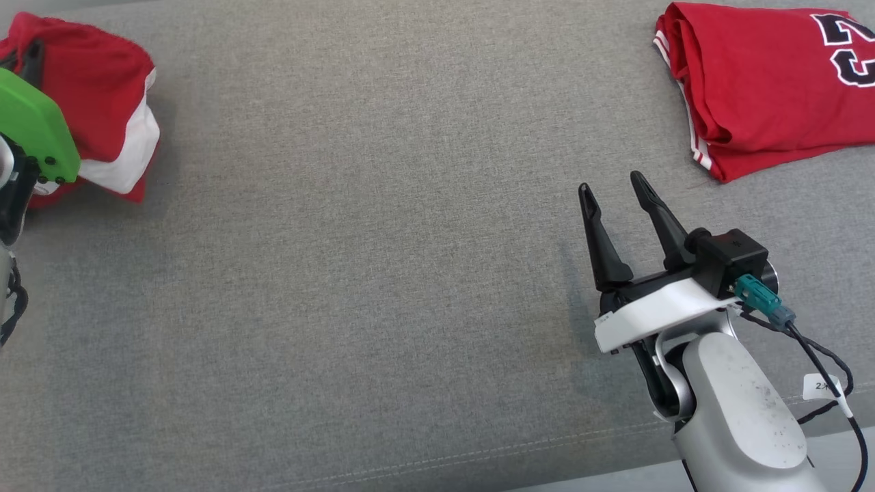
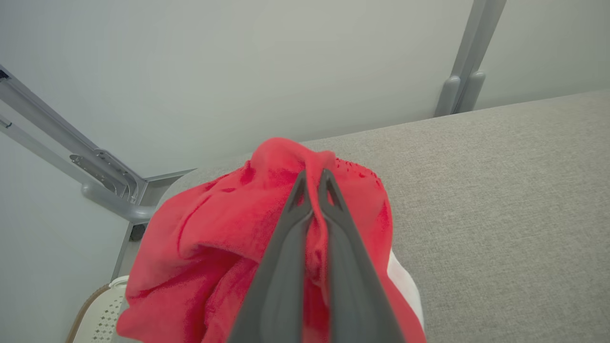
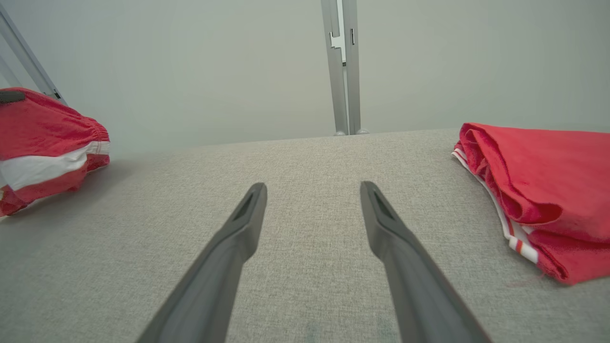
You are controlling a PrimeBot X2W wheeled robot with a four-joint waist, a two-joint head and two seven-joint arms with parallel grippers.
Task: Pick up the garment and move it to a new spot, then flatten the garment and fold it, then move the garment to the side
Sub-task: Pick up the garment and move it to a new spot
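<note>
left end effector (image 2: 313, 180) far left, fingers tight together; right end effector (image 1: 612, 183) lower right, fingers wide apart

My garment (image 1: 102, 89) is bright red with a broad white band. The jersey (image 1: 765, 89) is the same red, edged in thin white-and-red stripes, and carries dark numerals (image 1: 854, 72) outlined in white. The cushion (image 1: 376, 239) is a mottled light grey weave, the wall (image 2: 238, 71) a plain pale grey, and the basket (image 2: 102, 314) a perforated off-white. My left gripper (image 2: 313, 174) and right gripper (image 1: 610, 182) are dark charcoal; my left arm wears a vivid green cover (image 1: 34, 130), and my right has a white plate (image 1: 656, 307), a teal plug (image 1: 759, 294) and a silver forearm (image 1: 738, 410) flecked with dark specks.
</note>
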